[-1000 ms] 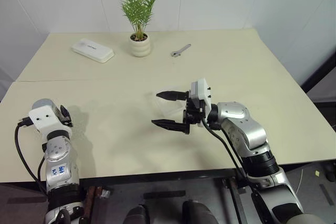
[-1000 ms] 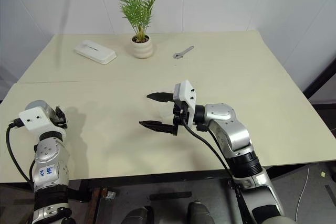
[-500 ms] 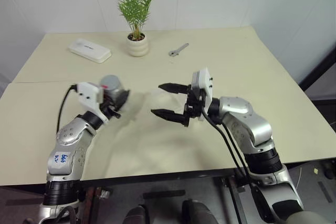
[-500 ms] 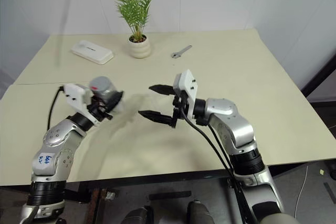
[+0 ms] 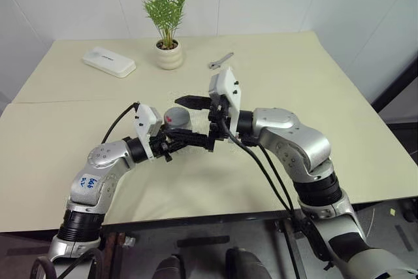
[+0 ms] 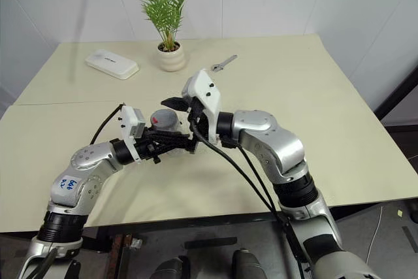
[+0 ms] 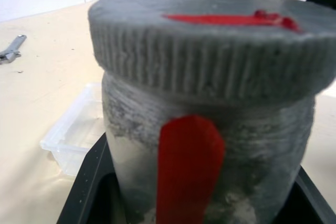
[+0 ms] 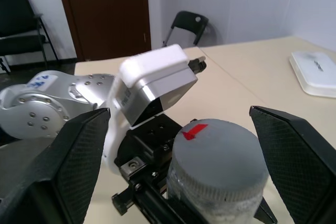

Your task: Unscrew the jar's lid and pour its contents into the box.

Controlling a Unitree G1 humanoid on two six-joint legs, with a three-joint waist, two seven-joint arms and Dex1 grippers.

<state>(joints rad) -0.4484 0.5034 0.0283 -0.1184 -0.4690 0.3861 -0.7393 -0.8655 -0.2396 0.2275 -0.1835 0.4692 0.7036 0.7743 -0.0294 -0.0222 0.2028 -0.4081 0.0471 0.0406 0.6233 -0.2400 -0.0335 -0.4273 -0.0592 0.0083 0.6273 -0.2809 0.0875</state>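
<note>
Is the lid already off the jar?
No, the grey lid sits on top of the jar, which the left gripper holds.

One jar (image 5: 176,119), one box (image 7: 76,129), one wrench (image 5: 220,61).

The left gripper (image 5: 171,140) is clamped level on the jar (image 5: 176,119) over mid-table, while the right gripper (image 5: 189,120) is held level from the opposite side, fingers spread wide around the lid (image 8: 219,152).
</note>
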